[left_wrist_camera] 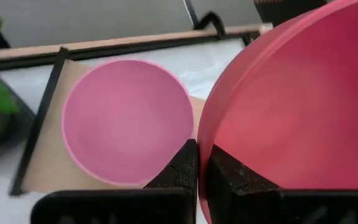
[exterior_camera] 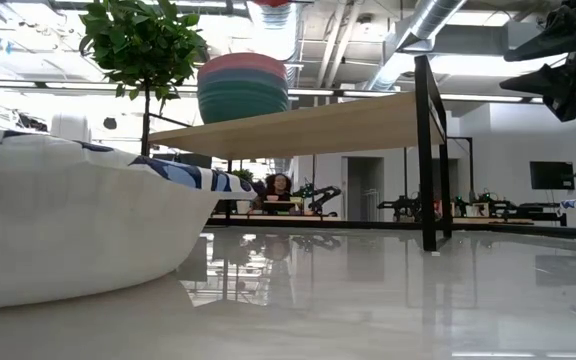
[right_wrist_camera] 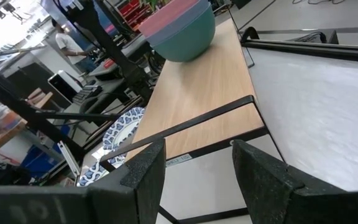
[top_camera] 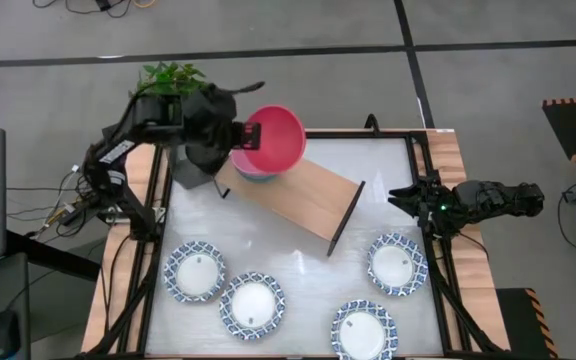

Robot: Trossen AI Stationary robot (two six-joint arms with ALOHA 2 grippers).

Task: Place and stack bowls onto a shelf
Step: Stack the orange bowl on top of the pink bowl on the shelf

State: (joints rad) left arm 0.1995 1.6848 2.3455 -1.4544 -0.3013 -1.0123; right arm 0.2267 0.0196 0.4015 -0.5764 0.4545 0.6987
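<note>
From my remote seat: left end effector (top_camera: 245,134) is clamped tight on the rim of the red bowl (top_camera: 275,139), up around 11 o'clock on the surface (top_camera: 298,260). In the left wrist cam the fingers (left_wrist_camera: 182,168) pinch the red rim edge-on, w/ the bowl tilted and filling the right part of that view. Directly under it is the pink bowl (left_wrist_camera: 126,121), sitting open side up on the shelf (top_camera: 303,195). I can't tell if the red one touches it or hangs just above.

Low cam shows the stack (exterior_camera: 243,88) on the shelf top: pink on top, blue band under it, green at the bottom. The red bowl only peeks in at the frame's top edge there, apart from the stack.

The shelf runs diagonally from approx 11 o'clock toward the center, stack at its 11 o'clock end, the rest of the plank bare. Black plant pot (top_camera: 190,165) w/ green leaves sits right next to that end.

Right end effector (top_camera: 405,197) is parked at 3 o'clock by the surface edge, fingers part open, holding nothing, pointing toward the shelf's near end.

Four white bowls w/ blue patterned rims are on the surface: one at 8 o'clock (top_camera: 195,271), one at 7 (top_camera: 252,306), one at 5 (top_camera: 364,331), one at 4 (top_camera: 398,264). All are well apart from both end effectors.
</note>
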